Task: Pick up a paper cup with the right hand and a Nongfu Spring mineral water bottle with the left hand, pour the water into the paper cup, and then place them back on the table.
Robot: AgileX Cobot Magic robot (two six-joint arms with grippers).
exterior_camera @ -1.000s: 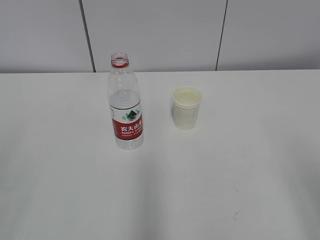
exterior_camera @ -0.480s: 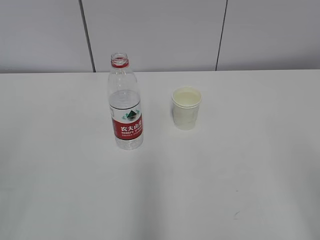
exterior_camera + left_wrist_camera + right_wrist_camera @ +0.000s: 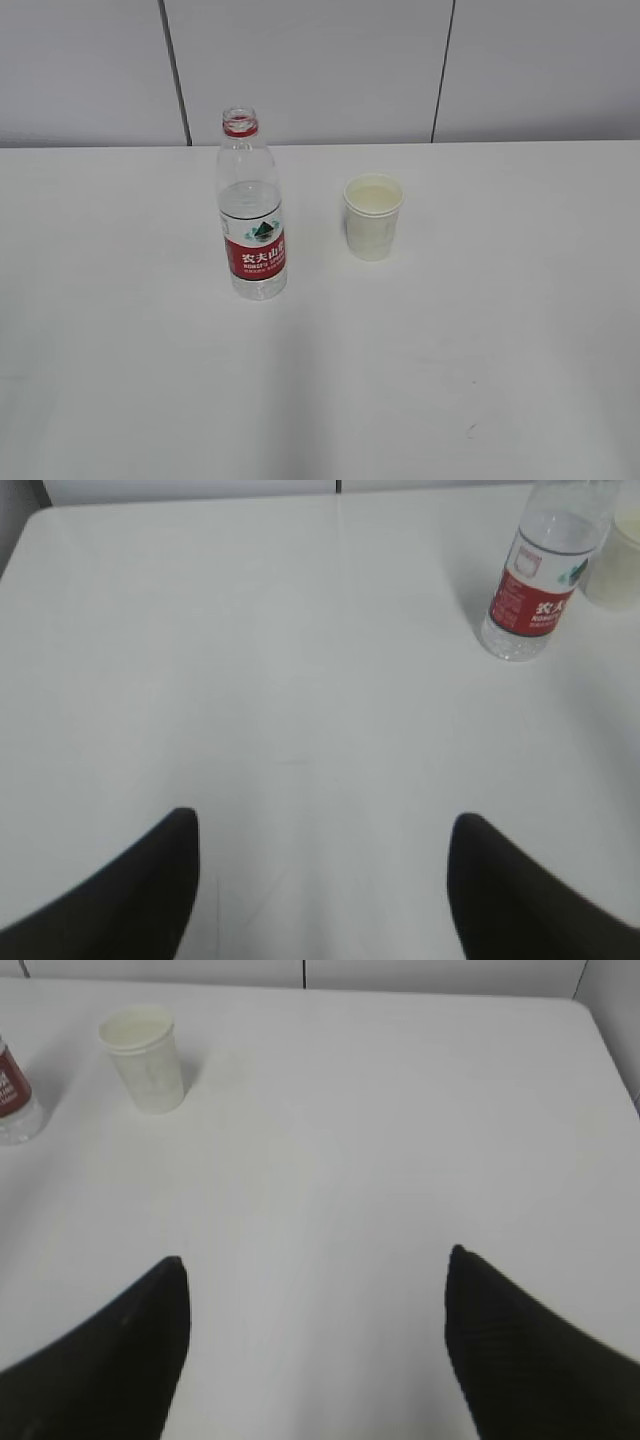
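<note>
Neither object has moved since earlier: bottle (image 3: 251, 205) and cup (image 3: 373, 217) standing apart on the tabletop (image 3: 420, 370). Left hand (image 3: 320, 890) and right hand (image 3: 315, 1345) are gaping wide, empty. Bottle is open, part-full, slick: it wants a grip at the label. Cup is light, crushable: it wants a gentle mid-wall grip.

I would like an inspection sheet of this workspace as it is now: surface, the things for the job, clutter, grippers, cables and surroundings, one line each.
Surface: plain white flat table, a small dark scuff near its front right.
Job's things: tall clear plastic water bottle with red label upright, cap off, partly filled; small white paper cup upright to its right, apart from it; whether the cup holds liquid cannot be told.
Clutter: nothing seen.
Grippers: left gripper open, holding nothing, well short of the bottle; right gripper open, holding nothing, well short of the cup. Neither appears in the exterior view.
Cables: nothing seen.
Surroundings: light grey panelled wall with dark vertical seams behind the table.
</note>
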